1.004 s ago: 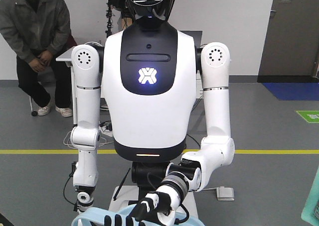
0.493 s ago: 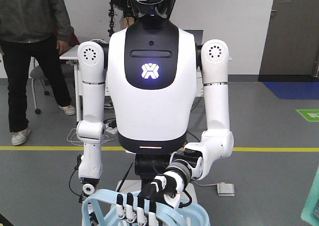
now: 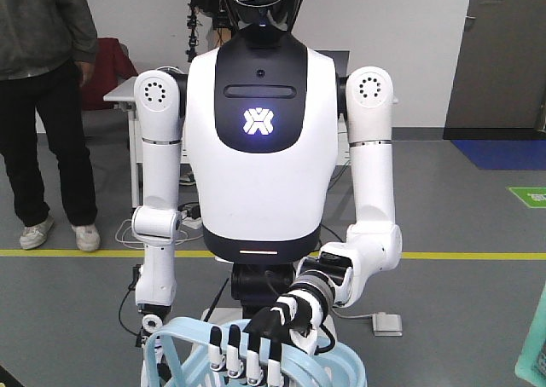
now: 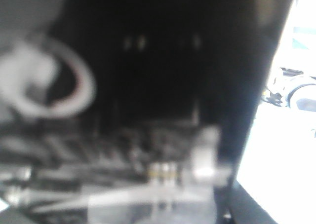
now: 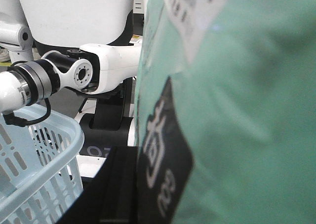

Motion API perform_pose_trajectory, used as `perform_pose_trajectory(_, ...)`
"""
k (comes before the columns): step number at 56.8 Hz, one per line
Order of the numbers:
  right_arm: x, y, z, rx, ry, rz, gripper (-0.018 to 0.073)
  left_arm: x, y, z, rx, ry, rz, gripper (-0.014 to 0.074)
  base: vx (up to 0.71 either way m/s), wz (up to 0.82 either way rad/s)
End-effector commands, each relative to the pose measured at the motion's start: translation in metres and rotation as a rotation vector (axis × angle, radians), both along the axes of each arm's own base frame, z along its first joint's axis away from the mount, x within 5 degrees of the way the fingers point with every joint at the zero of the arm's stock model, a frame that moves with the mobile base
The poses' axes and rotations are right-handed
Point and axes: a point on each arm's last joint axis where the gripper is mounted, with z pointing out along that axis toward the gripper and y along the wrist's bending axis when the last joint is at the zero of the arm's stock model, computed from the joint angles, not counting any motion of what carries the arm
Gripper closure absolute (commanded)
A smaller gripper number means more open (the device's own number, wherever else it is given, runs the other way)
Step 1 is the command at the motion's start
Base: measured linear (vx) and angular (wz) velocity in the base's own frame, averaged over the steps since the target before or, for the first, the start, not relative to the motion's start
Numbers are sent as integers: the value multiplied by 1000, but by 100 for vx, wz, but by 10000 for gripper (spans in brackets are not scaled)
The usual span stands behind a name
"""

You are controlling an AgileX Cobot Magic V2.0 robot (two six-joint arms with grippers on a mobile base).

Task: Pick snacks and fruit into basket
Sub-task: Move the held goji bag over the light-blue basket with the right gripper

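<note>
Four humanoid fingers (image 3: 252,353) hooked over basket (image 3: 334,366), raised slightly higher than before, grippers' state indiscernible.

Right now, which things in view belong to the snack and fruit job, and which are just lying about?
Job: light blue basket; teal snack pouch; white humanoid holding the basket.
Just about: standing person; grey floor pedal; dark door.

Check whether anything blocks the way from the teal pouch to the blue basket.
Nothing visible does. In the right wrist view the teal pouch fills the right side and the basket sits at lower left, its nearest rim bare. The humanoid's forearm lies above the rim at upper left, apparently off that path.
</note>
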Motion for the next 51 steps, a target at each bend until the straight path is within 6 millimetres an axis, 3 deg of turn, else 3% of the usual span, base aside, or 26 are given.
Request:
perform_pose_trajectory(1, 2, 0, 18, 1, -126, 2, 559, 1, -1, 20, -23, -132, -7, 600, 0, 0)
perform_pose_trajectory(37, 3, 0, 24, -5, -185, 5, 559, 1, -1, 20, -23, -132, -7, 600, 0, 0)
perform_pose_trajectory(43, 1, 0, 34, -54, -195, 19, 559, 1, -1, 20, -23, -132, -7, 600, 0, 0)
perform_pose_trajectory(51, -6, 1, 66, -194, -247, 67, 559, 1, -1, 20, -23, -132, -7, 600, 0, 0)
